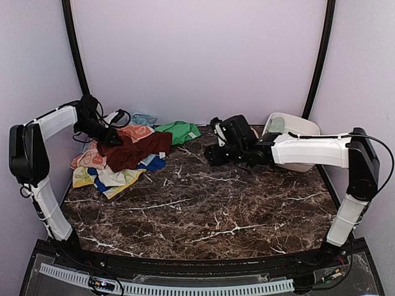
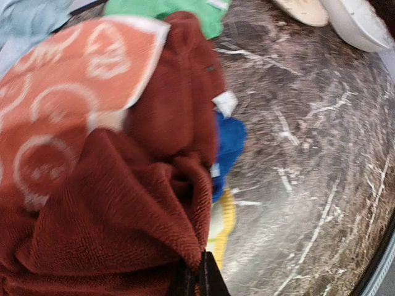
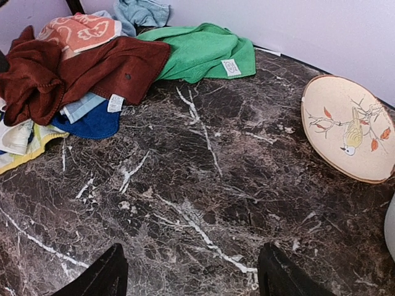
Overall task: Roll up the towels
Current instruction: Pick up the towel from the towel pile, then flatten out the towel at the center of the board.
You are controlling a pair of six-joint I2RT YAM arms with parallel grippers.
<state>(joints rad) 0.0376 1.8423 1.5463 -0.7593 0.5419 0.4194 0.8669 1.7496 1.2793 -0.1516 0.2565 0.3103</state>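
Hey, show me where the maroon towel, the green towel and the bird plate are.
maroon towel (image 3: 114,68), right wrist view, on its flat right half.
green towel (image 3: 197,52), right wrist view, on the middle of the cloth.
bird plate (image 3: 330,145), right wrist view, on the bare face below the branch.

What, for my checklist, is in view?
maroon towel: one, dark red-brown, atop the left pile
orange towel: one, pale-patterned, under it
green towel: one, bright, right of pile
pale blue towel: one, behind pile
blue towel: one, deep, under pile's edge
yellow towel: one, pile's near side
plate: one, cream, bird picture, right rear
white container: one, by plate
table: one, dark marble
left gripper: one, black, shut on maroon towel
right gripper: one, black, open over table
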